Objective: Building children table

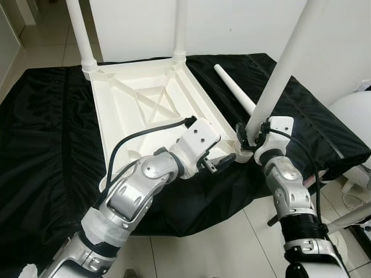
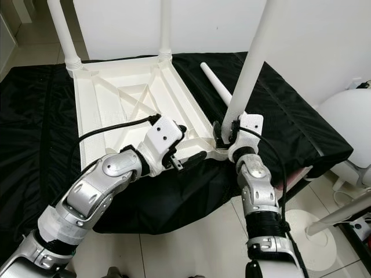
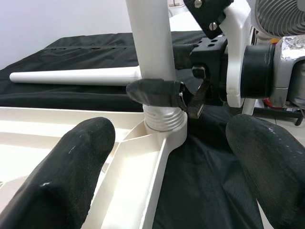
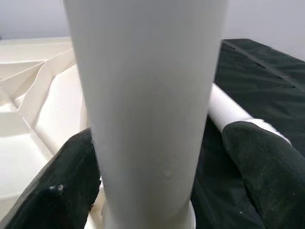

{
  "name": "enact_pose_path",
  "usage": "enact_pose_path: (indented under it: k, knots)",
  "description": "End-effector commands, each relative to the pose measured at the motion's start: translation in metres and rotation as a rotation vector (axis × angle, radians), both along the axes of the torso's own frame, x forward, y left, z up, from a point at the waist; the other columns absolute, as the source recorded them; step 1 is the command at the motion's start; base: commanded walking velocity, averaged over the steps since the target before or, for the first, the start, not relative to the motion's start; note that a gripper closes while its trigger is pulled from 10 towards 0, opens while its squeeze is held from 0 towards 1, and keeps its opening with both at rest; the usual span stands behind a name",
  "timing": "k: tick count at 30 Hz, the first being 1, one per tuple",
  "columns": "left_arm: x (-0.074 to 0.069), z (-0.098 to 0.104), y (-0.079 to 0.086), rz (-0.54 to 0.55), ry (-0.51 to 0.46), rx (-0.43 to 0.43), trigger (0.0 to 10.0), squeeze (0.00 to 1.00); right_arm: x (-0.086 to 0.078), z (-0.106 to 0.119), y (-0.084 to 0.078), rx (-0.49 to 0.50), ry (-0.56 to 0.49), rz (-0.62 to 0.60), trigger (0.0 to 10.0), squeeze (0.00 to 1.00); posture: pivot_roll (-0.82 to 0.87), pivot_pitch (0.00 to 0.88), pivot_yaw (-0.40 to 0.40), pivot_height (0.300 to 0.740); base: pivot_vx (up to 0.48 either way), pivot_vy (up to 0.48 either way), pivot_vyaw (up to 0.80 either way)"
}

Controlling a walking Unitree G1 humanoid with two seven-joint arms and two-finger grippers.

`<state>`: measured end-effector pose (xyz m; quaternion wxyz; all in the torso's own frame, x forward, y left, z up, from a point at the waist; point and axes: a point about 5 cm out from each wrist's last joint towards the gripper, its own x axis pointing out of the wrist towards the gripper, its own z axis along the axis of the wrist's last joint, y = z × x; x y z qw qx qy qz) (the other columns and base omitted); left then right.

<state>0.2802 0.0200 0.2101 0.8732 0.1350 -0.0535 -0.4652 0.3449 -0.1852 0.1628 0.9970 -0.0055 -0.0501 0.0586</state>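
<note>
Tabletop (image 1: 136, 98): upside down on black cloth (image 1: 46, 145).
Right gripper (image 1: 253, 138): open around upright leg (image 1: 284, 69).
Left gripper (image 1: 217, 164): fingers apart beside the corner.

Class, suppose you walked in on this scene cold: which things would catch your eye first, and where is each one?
An upturned white tabletop lies on a black cloth, two legs already standing in its far corners. At the near right corner the right gripper stands open around a third leg standing in its socket, while the left gripper sits open beside that corner. A fourth leg lies loose on the cloth behind.
</note>
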Motion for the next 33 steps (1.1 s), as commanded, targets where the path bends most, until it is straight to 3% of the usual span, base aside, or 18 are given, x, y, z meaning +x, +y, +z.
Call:
enact_pose_path:
  k: [1, 8, 13, 14, 15, 16, 17, 18, 31, 32, 33]
  knots:
    - [-0.005, -0.001, -0.004, -0.066, 0.008, 0.021, 10.0, 0.0, 0.003, -0.001, 0.003, -0.023, 0.007, 0.067, 10.0, 0.0, 0.01, 0.04, -0.025, 0.74, 0.0, 0.0, 0.0]
    - [-0.006, 0.0, -0.004, -0.065, 0.01, 0.018, 10.0, 0.0, 0.009, -0.006, 0.004, -0.129, 0.05, 0.249, 10.0, 0.0, 0.01, 0.051, -0.02, 0.74, 0.0, 0.0, 0.0]
    - [-0.005, 0.001, -0.003, -0.062, 0.011, 0.019, 10.0, 0.0, 0.012, -0.007, 0.002, -0.163, 0.06, 0.291, 10.0, 0.0, 0.02, 0.057, -0.019, 0.74, 0.0, 0.0, 0.0]
    - [-0.005, 0.001, -0.002, -0.056, 0.012, 0.021, 10.0, 0.0, 0.015, -0.007, -0.002, -0.181, 0.076, 0.309, 4.9, 0.0, 0.03, 0.069, -0.018, 0.74, 0.0, 0.0, 0.0]
    - [-0.005, 0.001, -0.001, -0.051, 0.012, 0.021, 10.0, 0.0, 0.017, -0.007, -0.005, -0.196, 0.089, 0.32, 3.9, 0.0, 0.03, 0.07, -0.019, 0.74, 0.0, 0.0, 0.0]
    - [-0.005, 0.001, 0.0, -0.047, 0.013, 0.022, 10.0, 0.0, 0.019, -0.008, -0.008, -0.209, 0.104, 0.323, 2.2, 0.0, 0.03, 0.071, -0.021, 0.74, 0.0, 0.0, 0.0]
    - [-0.004, 0.001, 0.0, -0.045, 0.013, 0.022, 10.0, 0.0, 0.02, -0.008, -0.01, -0.217, 0.112, 0.324, 2.2, 0.0, 0.03, 0.071, -0.021, 0.74, 0.0, 0.0, 0.0]
    - [-0.004, 0.002, 0.001, -0.04, 0.012, 0.023, 10.0, 0.0, 0.02, -0.008, -0.011, -0.218, 0.118, 0.325, 0.0, 0.0, 0.03, 0.073, -0.02, 0.74, 0.0, 0.0, 0.0]
    - [0.0, 0.004, 0.004, -0.023, 0.005, 0.024, 10.0, 0.0, 0.019, -0.018, -0.018, -0.205, 0.152, 0.348, 0.0, 0.0, 0.03, 0.07, -0.017, 0.74, 0.0, 0.0, 0.0]
    - [0.0, 0.004, 0.003, -0.023, 0.005, 0.024, 10.0, 0.0, 0.019, -0.021, -0.02, -0.192, 0.156, 0.331, 8.3, 0.0, 0.03, 0.07, -0.017, 0.74, 0.0, 0.0, 0.0]
    - [0.0, 0.004, 0.003, -0.023, 0.005, 0.024, 10.0, 0.0, 0.019, -0.021, -0.02, -0.192, 0.156, 0.331, 8.3, 0.0, 0.03, 0.07, -0.017, 0.74, 0.0, 0.0, 0.0]
